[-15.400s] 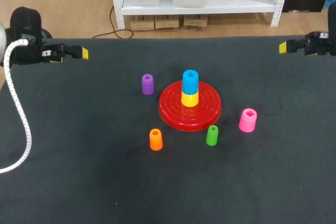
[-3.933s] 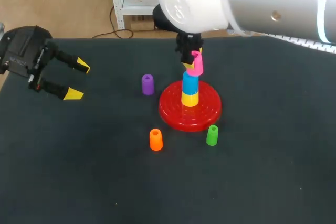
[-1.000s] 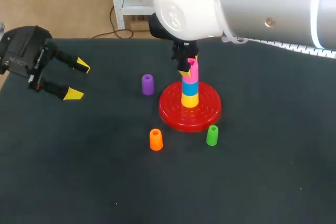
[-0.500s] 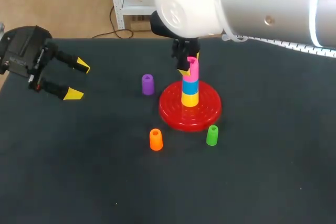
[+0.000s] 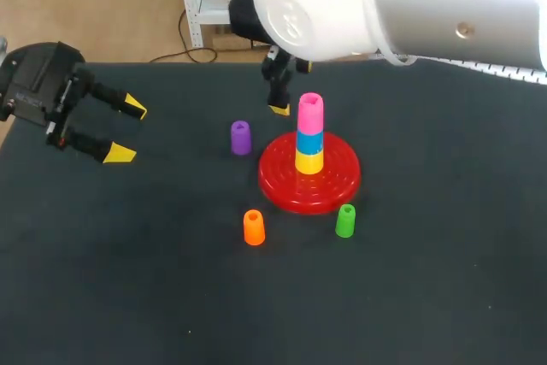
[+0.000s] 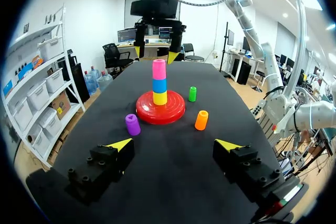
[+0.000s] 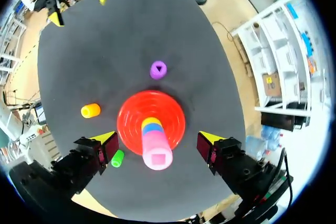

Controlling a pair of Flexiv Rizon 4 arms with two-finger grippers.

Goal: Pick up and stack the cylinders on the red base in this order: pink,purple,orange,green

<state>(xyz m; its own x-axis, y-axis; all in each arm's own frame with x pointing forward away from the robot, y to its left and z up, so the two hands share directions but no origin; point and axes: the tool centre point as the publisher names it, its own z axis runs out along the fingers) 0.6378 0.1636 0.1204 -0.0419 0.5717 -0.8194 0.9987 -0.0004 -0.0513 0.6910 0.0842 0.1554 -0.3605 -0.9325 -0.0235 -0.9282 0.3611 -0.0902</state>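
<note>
One step looks done: the pink cylinder (image 5: 310, 108) sits on top of the stack (image 5: 309, 150) on the red base (image 5: 282, 180). My right gripper (image 7: 156, 138) hangs above it, spread wide, holding nothing. Next I need the purple cylinder (image 5: 241, 137), near the base.

The head camera looks down from behind onto the black table (image 5: 128, 297), the left wrist camera low across it from afar, the right wrist camera straight down, all sharing the round red ribbed base (image 5: 309, 192).
</note>
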